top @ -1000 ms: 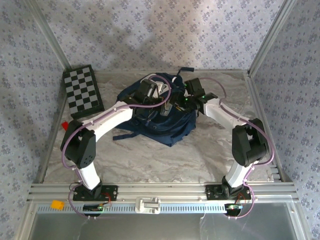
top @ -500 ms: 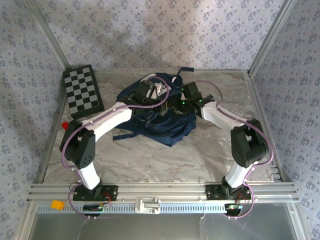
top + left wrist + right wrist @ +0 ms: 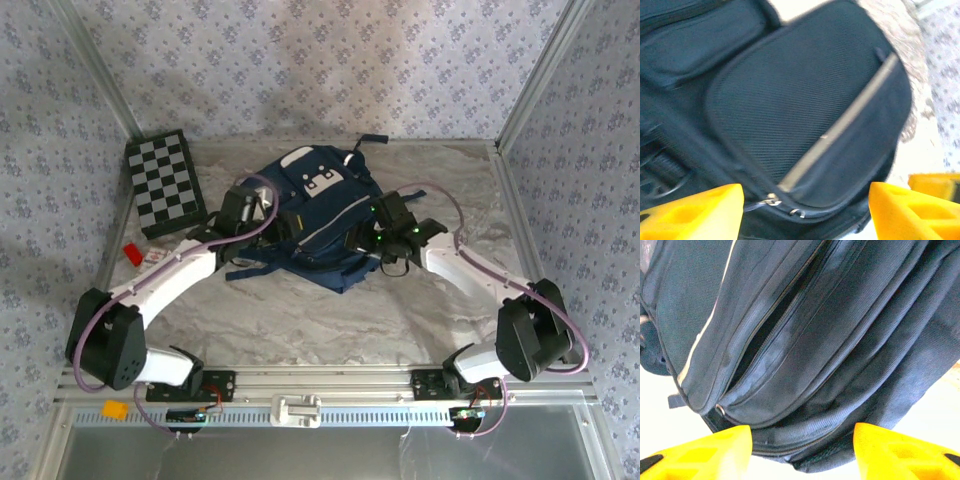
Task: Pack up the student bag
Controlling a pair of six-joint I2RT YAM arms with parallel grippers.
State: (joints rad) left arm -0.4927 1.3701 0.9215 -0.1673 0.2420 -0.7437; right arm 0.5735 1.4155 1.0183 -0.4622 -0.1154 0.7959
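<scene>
On the table (image 3: 300, 320) I see the student bag (image 3: 318, 215) lying flat near the middle, navy with white trim, one zip (image 3: 765, 335) gaping, its inside too dark to read. My left tool (image 3: 805, 215) and right tool (image 3: 802, 452) stand open at its sides, empty.

Left wrist view: the student bag (image 3: 805, 110) is blurred and cropped at top and left; yellow fingers (image 3: 695, 212) are cut by the lower edge. Right wrist view: a dark zipper gap (image 3: 765, 325) hides the interior. Overhead: a small red item (image 3: 131, 252) at left is too small to identify.
</scene>
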